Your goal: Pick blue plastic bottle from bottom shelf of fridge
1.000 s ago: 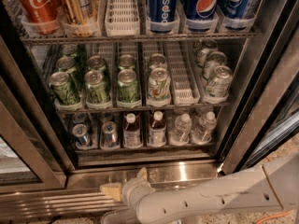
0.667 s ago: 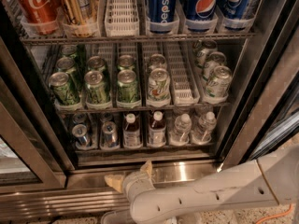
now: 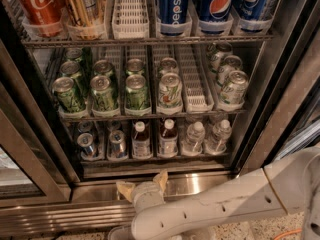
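Observation:
The fridge (image 3: 260, 109) stands open in front of me. On its bottom shelf (image 3: 150, 159) stand two small bottles with dark liquid, white caps and pale labels: one (image 3: 141, 140) left of centre and one (image 3: 168, 138) beside it on the right. My gripper (image 3: 143, 184) is open and empty. It hangs just below and in front of the shelf, under these two bottles, with its pale fingertips (image 3: 161, 178) pointing up at them. It touches nothing.
Two silver cans (image 3: 102, 145) stand left of the bottles and two clear water bottles (image 3: 206, 136) stand right. Green cans (image 3: 136, 91) fill the rack above, with Pepsi cans (image 3: 215, 6) and a Coke can (image 3: 39, 4) higher up. A steel base panel (image 3: 200, 184) lies below the shelf, and the door frame (image 3: 35, 149) is at the left.
My gripper has moved up and slightly right, closer to the bottom shelf. The bottles and cans have not moved.

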`<state>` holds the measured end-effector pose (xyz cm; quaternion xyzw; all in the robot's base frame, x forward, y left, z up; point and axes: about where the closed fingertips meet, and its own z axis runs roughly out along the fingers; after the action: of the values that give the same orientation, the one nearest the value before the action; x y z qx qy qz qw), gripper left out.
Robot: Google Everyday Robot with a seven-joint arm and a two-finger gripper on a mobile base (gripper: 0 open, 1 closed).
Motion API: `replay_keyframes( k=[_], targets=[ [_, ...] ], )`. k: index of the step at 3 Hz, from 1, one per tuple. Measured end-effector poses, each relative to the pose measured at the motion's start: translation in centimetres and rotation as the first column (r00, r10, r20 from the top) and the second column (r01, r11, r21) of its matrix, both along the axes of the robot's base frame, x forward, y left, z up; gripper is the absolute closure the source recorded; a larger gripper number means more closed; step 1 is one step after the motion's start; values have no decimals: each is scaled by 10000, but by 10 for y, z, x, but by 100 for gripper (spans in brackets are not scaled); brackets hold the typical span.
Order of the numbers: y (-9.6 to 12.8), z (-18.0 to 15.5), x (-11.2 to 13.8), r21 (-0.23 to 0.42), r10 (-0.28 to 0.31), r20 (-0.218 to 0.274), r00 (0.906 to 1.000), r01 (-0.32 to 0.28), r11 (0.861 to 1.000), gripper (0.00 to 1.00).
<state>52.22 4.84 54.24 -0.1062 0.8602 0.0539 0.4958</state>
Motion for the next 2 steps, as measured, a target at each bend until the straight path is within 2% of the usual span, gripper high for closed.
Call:
replay_keyframes(
  k=[1, 2],
  targets=[
    [10, 10, -5, 381, -302, 857, 9959, 271, 9989, 0],
    [22, 54, -1, 703, -793, 2751, 9581, 622, 9956, 0]
  ],
)
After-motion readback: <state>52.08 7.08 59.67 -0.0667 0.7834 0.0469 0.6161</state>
